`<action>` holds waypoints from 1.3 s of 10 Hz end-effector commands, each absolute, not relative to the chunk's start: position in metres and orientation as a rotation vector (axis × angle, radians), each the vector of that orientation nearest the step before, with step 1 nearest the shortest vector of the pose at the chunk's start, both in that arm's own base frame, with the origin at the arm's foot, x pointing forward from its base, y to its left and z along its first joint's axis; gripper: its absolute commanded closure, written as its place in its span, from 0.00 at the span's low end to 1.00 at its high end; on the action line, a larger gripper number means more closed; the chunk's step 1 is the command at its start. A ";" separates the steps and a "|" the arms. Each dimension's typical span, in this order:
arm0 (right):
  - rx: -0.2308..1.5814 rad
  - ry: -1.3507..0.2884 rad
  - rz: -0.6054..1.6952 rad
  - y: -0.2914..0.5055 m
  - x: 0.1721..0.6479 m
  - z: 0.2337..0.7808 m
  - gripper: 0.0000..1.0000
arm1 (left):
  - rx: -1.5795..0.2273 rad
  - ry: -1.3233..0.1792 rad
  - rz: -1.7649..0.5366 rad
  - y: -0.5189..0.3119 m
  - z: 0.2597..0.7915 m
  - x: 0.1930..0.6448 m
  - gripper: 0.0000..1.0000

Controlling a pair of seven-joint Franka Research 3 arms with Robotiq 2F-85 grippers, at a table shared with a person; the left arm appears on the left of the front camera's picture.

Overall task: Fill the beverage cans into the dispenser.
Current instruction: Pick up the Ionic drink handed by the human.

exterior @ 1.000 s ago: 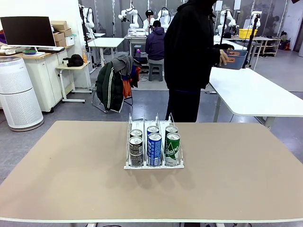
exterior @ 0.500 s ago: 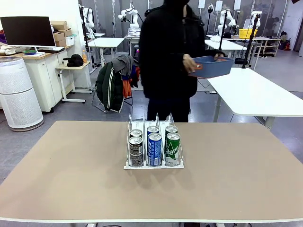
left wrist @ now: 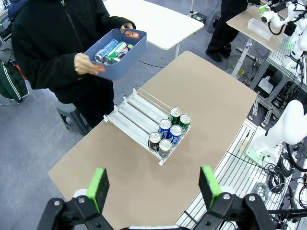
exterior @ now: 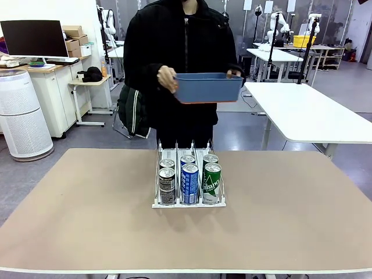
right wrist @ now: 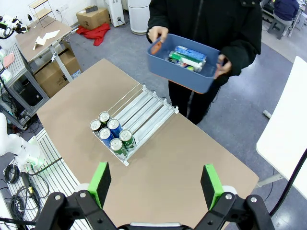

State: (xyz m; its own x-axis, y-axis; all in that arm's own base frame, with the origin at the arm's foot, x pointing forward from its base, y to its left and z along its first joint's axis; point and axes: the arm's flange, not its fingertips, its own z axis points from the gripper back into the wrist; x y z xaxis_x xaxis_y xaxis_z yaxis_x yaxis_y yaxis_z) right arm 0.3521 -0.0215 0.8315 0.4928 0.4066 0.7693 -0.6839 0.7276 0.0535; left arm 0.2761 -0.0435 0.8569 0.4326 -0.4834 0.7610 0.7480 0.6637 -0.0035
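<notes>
The dispenser stands mid-table with dark, blue and green beverage cans lined two deep at its front lip. A person at the far side holds a blue tub with both hands, with several more cans lying in it. My left gripper hangs high above the table, open and holding nothing. My right gripper is likewise high up and open, with nothing between its fingers.
The brown table is bare around the rack. A white table stands at the back right. A chair draped with jackets and a white cabinet stand behind on the left.
The person has turned from the white table and stepped to the far edge, bringing the blue tub in front of them. The cans in the rack have not moved.
</notes>
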 end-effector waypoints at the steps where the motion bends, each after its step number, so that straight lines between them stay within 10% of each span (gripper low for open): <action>1: 0.387 -0.820 0.677 -0.020 0.353 0.831 0.00 | -0.370 -0.809 -0.786 -0.043 0.857 0.277 0.00; 13: 0.387 -0.820 0.677 -0.020 0.353 0.831 0.00 | -0.370 -0.809 -0.786 -0.043 0.857 0.277 0.00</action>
